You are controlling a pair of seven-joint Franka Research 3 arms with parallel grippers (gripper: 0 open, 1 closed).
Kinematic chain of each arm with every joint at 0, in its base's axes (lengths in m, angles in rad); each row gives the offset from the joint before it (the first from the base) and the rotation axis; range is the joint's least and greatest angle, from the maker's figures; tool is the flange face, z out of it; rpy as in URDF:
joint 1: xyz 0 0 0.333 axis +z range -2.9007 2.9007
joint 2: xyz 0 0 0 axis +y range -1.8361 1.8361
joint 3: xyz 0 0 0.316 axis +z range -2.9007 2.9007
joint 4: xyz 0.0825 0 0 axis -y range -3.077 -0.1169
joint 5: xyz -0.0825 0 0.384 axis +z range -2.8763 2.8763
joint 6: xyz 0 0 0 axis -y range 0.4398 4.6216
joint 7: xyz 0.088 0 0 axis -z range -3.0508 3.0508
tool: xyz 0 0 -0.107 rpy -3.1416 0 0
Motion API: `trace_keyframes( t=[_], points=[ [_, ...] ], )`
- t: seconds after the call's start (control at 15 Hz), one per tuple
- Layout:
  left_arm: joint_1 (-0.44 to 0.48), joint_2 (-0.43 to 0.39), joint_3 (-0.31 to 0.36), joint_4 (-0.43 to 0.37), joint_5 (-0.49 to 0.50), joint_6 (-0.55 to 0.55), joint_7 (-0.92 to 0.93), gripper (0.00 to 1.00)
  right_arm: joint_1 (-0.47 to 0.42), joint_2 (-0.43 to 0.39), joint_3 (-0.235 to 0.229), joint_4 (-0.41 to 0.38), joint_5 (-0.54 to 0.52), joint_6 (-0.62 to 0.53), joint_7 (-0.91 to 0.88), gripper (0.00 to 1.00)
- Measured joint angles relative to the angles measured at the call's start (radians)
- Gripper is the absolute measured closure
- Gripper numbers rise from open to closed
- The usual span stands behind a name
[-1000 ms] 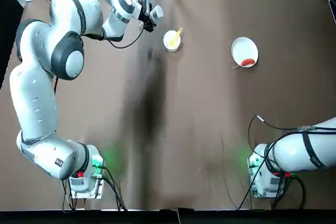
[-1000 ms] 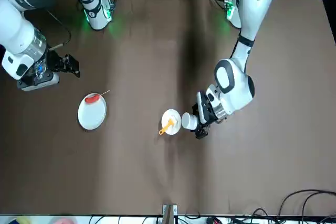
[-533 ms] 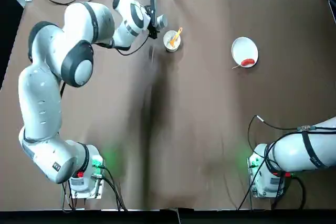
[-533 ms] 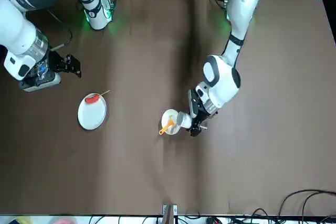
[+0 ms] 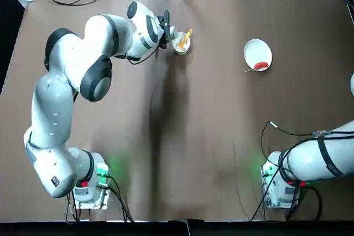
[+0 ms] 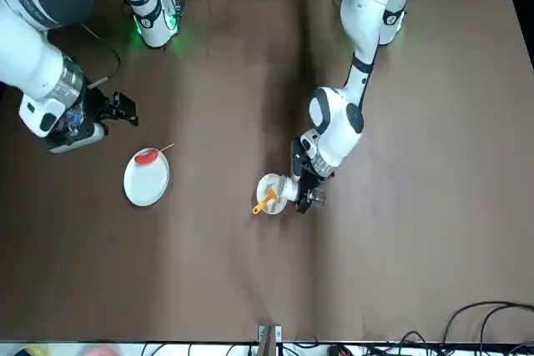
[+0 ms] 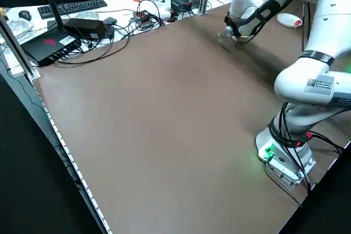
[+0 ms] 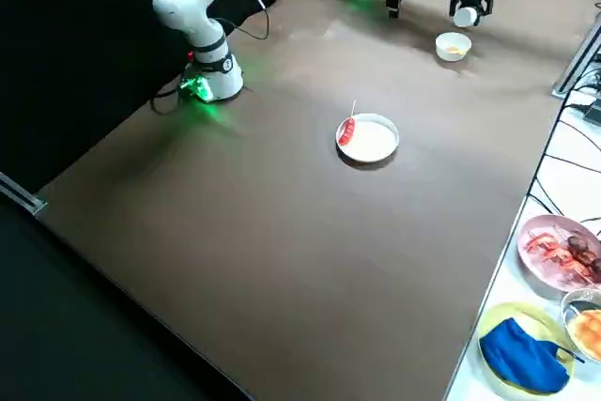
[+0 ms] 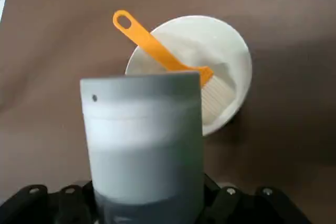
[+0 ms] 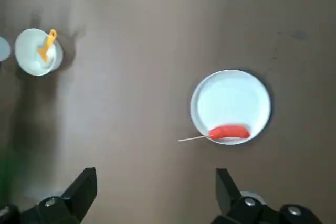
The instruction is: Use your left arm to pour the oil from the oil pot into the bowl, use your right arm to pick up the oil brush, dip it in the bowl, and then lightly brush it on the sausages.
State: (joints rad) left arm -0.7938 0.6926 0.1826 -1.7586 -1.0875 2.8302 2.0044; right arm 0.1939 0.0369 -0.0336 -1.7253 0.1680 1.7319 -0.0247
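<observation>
Left pincer (image 6: 302, 193) clamped on oil pot (image 9: 142, 145), moved in beside bowl (image 5: 181, 43); pour imminent; right pincer (image 10: 152, 192) apart, moving.

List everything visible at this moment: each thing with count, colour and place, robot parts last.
Bowl: one, white, far side of the table, left of centre.
Oil brush: one, orange handle, resting in the bowl.
Oil pot: one, white cap, held at the bowl's rim.
Plate: one, white, to the right of the bowl.
Sausage: one, red, on a thin stick, at the plate's near edge.
Table: one, brown.
Left gripper: shut on the oil pot, beside the bowl.
Right gripper: fingers open, high above the table's far right edge.
</observation>
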Motion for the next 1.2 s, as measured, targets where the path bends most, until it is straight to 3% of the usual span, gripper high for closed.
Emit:
trace_keyframes(
  t=[0.33, 0.67, 1.0, 1.2],
  points=[
    [-0.041, 0.033, 0.023, 0.002, 0.001, 0.052, 0.000, 0.46, 0.002, 0.104, 0.002, -0.002, 0.212, 0.085, -0.001, 0.00],
    [-0.048, 0.056, 0.024, 0.004, 0.001, 0.056, 0.000, 0.46, 0.064, 0.213, 0.008, 0.027, 0.256, 0.219, 0.000, 0.00],
    [-0.051, 0.056, 0.025, 0.007, 0.001, 0.056, 0.001, 0.46, 0.095, 0.383, 0.014, 0.201, 0.321, 0.228, -0.001, 0.01],
    [-0.054, 0.056, 0.025, 0.008, 0.001, 0.057, 0.001, 0.46, 0.100, 0.478, 0.040, 0.304, 0.336, 0.229, -0.001, 0.02]
  ],
)
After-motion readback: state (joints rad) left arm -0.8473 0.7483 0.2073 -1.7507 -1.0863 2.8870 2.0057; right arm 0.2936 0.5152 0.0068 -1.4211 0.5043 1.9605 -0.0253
